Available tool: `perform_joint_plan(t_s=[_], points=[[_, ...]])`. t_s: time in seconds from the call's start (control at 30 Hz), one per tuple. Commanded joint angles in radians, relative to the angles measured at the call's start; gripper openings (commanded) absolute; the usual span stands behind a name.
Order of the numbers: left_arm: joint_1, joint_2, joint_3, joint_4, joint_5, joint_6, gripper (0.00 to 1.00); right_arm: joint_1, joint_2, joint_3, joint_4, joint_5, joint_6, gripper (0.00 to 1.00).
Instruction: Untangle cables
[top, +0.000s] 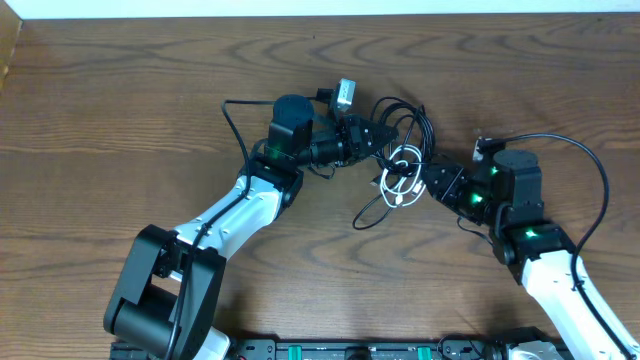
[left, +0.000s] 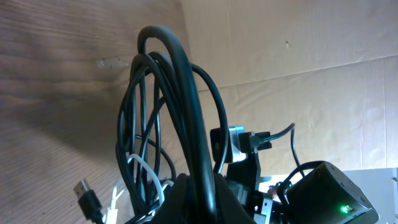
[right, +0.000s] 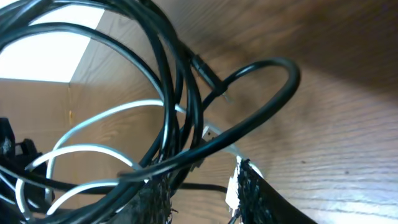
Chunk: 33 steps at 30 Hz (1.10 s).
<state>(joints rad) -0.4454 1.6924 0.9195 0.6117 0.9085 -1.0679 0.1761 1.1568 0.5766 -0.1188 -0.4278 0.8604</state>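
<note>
**Three cords in one snarl, caught between two grippers**

Two thin, glossy black cords (left: 188, 106) and a shorter thin white cord (right: 112, 111) lie together as one loose tangle. It hangs above the middle of the brown wood-grain table (top: 120, 100), between the two arms.

The left gripper (top: 383, 135) is clamped fully shut on a bunch of the black strands. In its wrist view their loops rise in tall arches out of its fingers, and a black flat-ended USB-style plug (left: 86, 191) hangs just beside them.

The right gripper (right: 202, 190) is nosed into the other side of the tangle, where the white loops lie. Its jaws stand partly apart, and black and white strands cross the gap, yet nothing looks pinched there.

These cords are probably very light and limp, though springy enough to hold their curl, as the standing loops suggest. The smooth sheath should slide through a gentle pinch, which would let a strand run out without dragging the whole bundle. The plug ends are the stiff parts and the likeliest to catch inside a loop.

With the black bunch anchored on the left, the best place to take hold seems to be a single free stretch of the white cord close to its plug. That plug could then be led back through the loops. Gripping where several strands cross, or tugging from mid-length, would likely draw the knot tighter.
</note>
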Motion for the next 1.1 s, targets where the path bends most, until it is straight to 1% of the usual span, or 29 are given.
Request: perform_joint_plan(t_s=[0.0, 0.1, 0.33, 0.4, 0.6, 0.77, 0.9, 1.0, 1.07], points=[[0.003, -0.015, 0.001, 0.015, 0.018, 0.031, 0.07, 0.039, 0.002, 0.005, 0.003, -0.035, 0.066, 0.33], [0.003, -0.015, 0.001, 0.014, 0.003, 0.051, 0.08, 0.071, 0.002, 0.005, 0.003, -0.035, 0.09, 0.33], [0.003, -0.015, 0.001, 0.014, -0.058, 0.068, 0.08, 0.112, 0.002, 0.005, -0.005, -0.05, 0.089, 0.3], [0.003, -0.015, 0.001, 0.015, -0.069, 0.102, 0.08, 0.112, 0.002, 0.005, -0.005, -0.046, 0.085, 0.32], [0.003, -0.015, 0.001, 0.014, -0.113, 0.152, 0.08, 0.112, 0.002, 0.005, -0.004, -0.053, 0.086, 0.34], [-0.009, -0.015, 0.001, 0.014, -0.105, 0.14, 0.08, 0.112, 0.002, 0.005, -0.003, 0.001, 0.085, 0.38], [-0.033, -0.015, 0.001, 0.016, -0.1, 0.08, 0.08, 0.114, 0.005, 0.005, -0.005, 0.07, 0.085, 0.38], [-0.049, -0.015, 0.001, 0.047, -0.047, 0.079, 0.08, 0.114, 0.016, 0.005, -0.003, 0.118, 0.085, 0.37], [-0.051, -0.015, 0.001, 0.087, -0.004, 0.063, 0.08, 0.114, 0.029, 0.005, -0.004, 0.135, 0.085, 0.34]])
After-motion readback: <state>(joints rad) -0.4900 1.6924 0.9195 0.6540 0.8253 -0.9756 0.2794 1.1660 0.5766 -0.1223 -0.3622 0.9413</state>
